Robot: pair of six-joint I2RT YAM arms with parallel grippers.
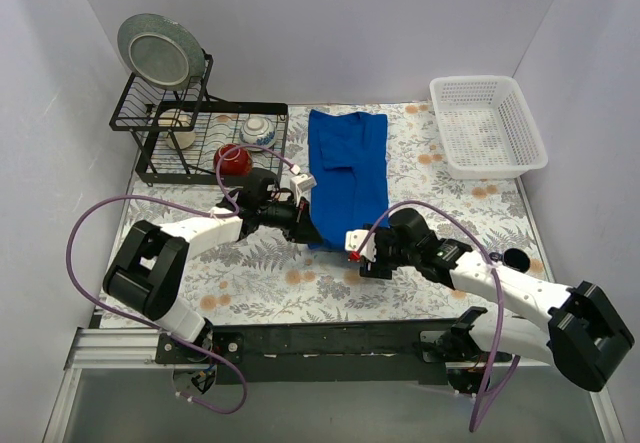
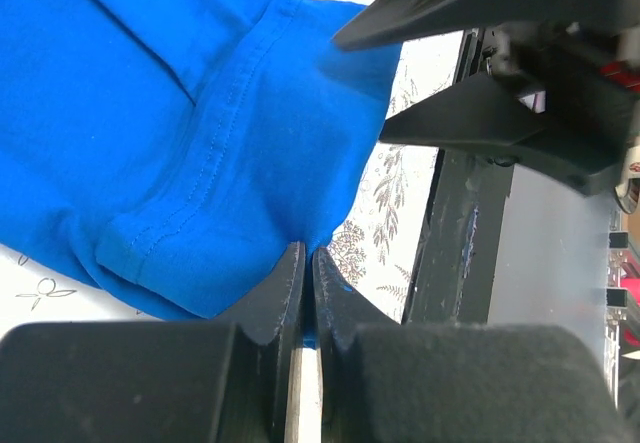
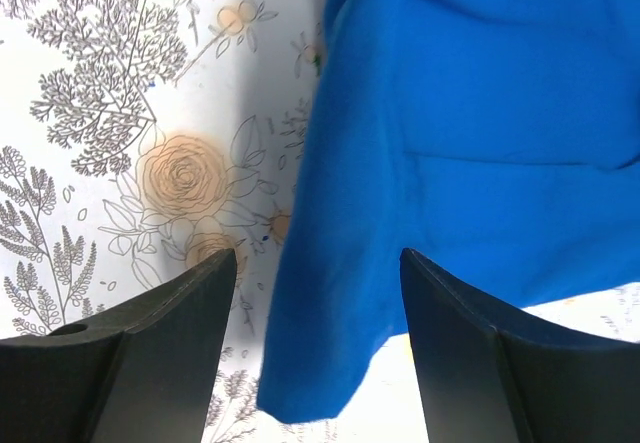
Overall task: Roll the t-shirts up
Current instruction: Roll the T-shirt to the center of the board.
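Observation:
The royal-blue t-shirt (image 1: pixel 348 163) lies folded into a long strip down the middle of the floral table, with only plain blue showing. My left gripper (image 1: pixel 308 223) is at the strip's near left corner and is shut on a pinch of the hem, as the left wrist view (image 2: pixel 308 263) shows, with the blue cloth (image 2: pixel 180 113) spreading away from it. My right gripper (image 1: pixel 353 248) is at the near right corner. In the right wrist view it (image 3: pixel 318 263) is open, with the shirt's corner (image 3: pixel 330 363) lying between the fingers, untouched.
A black dish rack (image 1: pixel 205 148) with a plate (image 1: pixel 160 51), bowls and a red cup (image 1: pixel 234 160) stands at the back left. A white basket (image 1: pixel 488 125) sits at the back right. A small black cap (image 1: pixel 515 258) lies near the right arm.

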